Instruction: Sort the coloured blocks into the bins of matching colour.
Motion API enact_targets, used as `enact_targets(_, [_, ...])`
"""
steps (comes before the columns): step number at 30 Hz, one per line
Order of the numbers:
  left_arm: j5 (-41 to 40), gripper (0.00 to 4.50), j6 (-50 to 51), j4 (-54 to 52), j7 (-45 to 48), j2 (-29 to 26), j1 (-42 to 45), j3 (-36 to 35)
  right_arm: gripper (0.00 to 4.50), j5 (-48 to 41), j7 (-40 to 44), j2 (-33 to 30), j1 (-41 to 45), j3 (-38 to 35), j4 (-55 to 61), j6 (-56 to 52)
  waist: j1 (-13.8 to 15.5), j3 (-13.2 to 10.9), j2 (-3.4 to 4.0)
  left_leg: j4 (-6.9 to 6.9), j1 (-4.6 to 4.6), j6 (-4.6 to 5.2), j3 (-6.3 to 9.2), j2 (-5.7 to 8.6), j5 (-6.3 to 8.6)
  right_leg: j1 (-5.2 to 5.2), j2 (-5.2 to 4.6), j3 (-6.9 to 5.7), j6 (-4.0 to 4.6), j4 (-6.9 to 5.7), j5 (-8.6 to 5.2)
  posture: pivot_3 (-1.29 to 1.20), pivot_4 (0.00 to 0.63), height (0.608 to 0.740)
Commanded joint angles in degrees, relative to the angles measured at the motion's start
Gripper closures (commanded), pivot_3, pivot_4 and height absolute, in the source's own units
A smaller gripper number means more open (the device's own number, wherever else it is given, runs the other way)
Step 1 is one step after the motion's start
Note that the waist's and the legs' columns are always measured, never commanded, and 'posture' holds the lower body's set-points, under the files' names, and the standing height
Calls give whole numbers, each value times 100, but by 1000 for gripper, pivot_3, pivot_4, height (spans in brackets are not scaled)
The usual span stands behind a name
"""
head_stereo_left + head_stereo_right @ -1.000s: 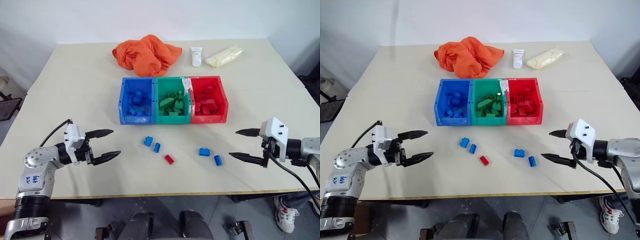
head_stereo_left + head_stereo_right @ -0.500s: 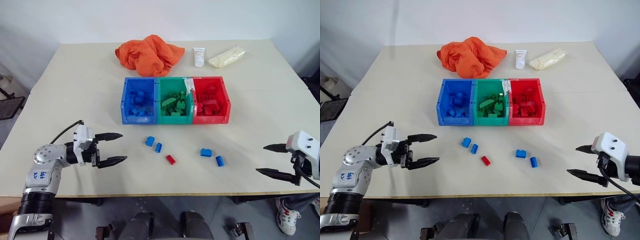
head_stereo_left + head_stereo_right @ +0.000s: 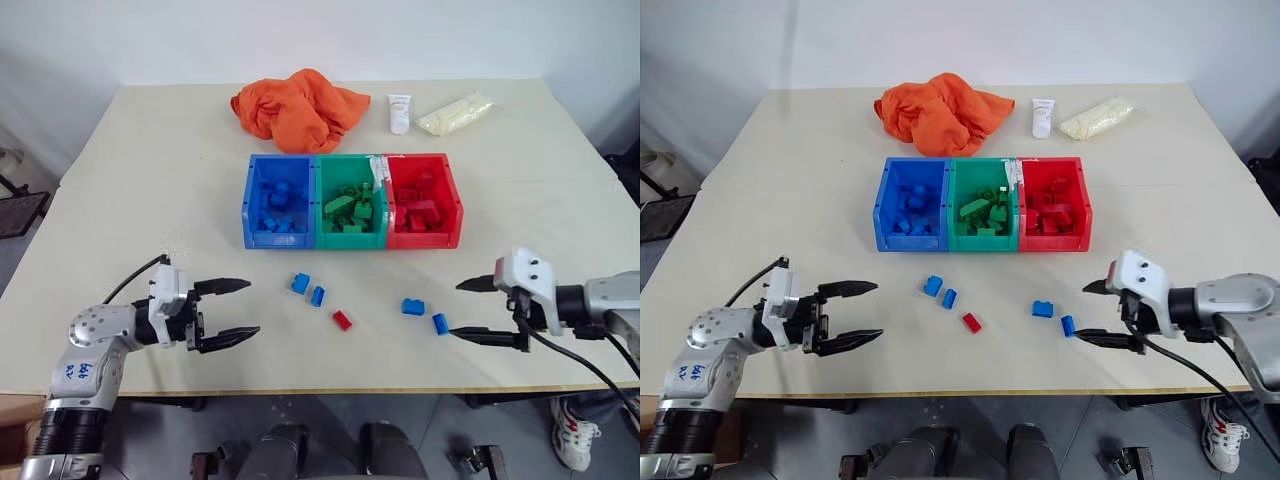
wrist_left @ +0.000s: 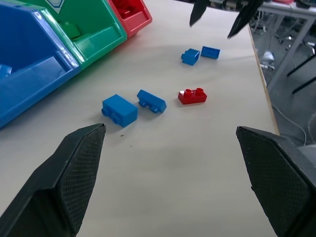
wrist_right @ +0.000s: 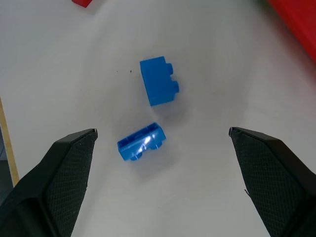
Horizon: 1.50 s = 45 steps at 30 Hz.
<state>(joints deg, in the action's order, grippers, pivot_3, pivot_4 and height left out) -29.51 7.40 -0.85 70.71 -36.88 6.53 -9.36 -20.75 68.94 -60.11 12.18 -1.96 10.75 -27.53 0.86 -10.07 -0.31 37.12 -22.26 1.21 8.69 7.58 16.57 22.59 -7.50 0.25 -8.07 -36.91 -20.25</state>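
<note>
Cloth (image 3: pixel 297 107), tube (image 3: pixel 398 112) and pouch (image 3: pixel 453 112) lie behind bins (image 3: pixel 352 240).

At the far side of the cream surface (image 3: pixel 150 180) we see a crumpled orange cloth (image 3: pixel 297 108), with a white tube (image 3: pixel 399 112) and a pale yellow packet (image 3: pixel 455 112) just beside it.

Three joined rectangular plastic bins (image 3: pixel 352 200) (blue, green, red, left to right) are set mid-tabletop (image 3: pixel 130 200). Behind them are placed a crumpled orange cloth (image 3: pixel 297 108), a small white tube (image 3: pixel 399 113) and a pale yellow packet (image 3: pixel 452 112). Before them, five small plastic bricks are scattered: two blue (image 3: pixel 299 283) (image 3: pixel 317 295), one red (image 3: pixel 342 320), two blue (image 3: pixel 411 306) (image 3: pixel 439 323).
</note>
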Motion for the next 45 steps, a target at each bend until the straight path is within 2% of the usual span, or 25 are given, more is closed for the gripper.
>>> enact_targets(1, [-205, 6, 62, -384, -95, -55, -200, -201, 0, 170, 18, 197, 255, 301, -189, 127, 6, 0, 0, 1, 0, 0, -1, -1, 0, 0, 1, 1, 0, 0, 0, 0, 150, 740])
enact_targets(7, [-271, 6, 171, -685, -269, -15, -417, -270, 0, 380, 132, 378, 314, 696, -433, 356, 38, 0, 0, 2, 0, -2, -2, -6, -1, 1, 6, 2, 2, 0, 0, 0, 150, 740])
enact_targets(11, [-281, 0, 175, -737, -329, -9, -461, -297, 924, 565, 106, 415, 251, 841, -506, 474, 42, 0, 0, 1, 1, -3, -3, -6, 0, 0, 7, 2, 2, 1, 0, 0, 150, 740])
enact_targets(17, [-286, 0, 121, -671, -376, -13, -425, -291, 3031, 524, 17, 519, 255, 690, -448, 503, 44, 0, 0, 1, 4, -4, -2, -7, 1, -1, 8, 1, 2, 1, 0, 0, 150, 740])
enact_targets(18, [-281, 0, 107, -658, -378, -6, -411, -284, 3126, 495, 1, 515, 244, 639, -387, 488, 43, 0, 0, 1, 3, -4, -2, -8, 1, -1, 8, 1, 2, 1, 0, 0, 150, 740])
enact_targets(24, [-226, 0, -4, -494, -389, 55, -249, -230, 3126, 110, -237, 581, 511, 193, 50, 112, 38, 0, 0, 1, 3, -4, -3, -8, 1, -1, 8, 1, 3, 2, 0, 0, 150, 740])
enact_targets(27, [-200, 0, -70, -383, -372, 74, -163, -216, 3126, -93, -373, 658, 983, 94, 191, -230, 16, 0, 1, 1, 3, -5, -8, -9, 1, 1, 10, 2, 3, 1, 0, 0, 150, 740])
enact_targets(30, [-182, 0, -126, -284, -368, 79, -87, -207, 3126, -279, -604, 961, 1819, 184, 161, -598, -19, 0, 1, 0, 4, -7, -8, -13, 2, 2, 14, 2, 6, 2, 2, 0, 150, 740])
enact_targets(35, [-101, 0, -315, -54, -392, 98, 71, -213, 3126, 84, -1007, 1993, 3223, 844, -628, -576, -83, 0, 0, -2, 3, -11, -4, -16, 4, 4, 15, 1, 8, -2, 3, 0, 150, 740])
enact_targets(39, [-41, 0, -480, 181, -407, 131, 253, -196, 3126, 764, -1472, 3251, 4338, 1475, -2155, 100, -170, 0, 0, -2, 2, -13, -5, -17, 4, 12, 16, 1, 9, -13, 4, 0, 150, 740])
enact_targets(45, [21, 0, -606, 358, -380, 154, 455, -129, 3126, 1357, -2026, 4939, 5600, 1634, -4773, 1655, -312, 1, 0, -8, -2, -22, -1, -16, 3, 52, 15, -5, 12, -88, 5, 0, 150, 740])
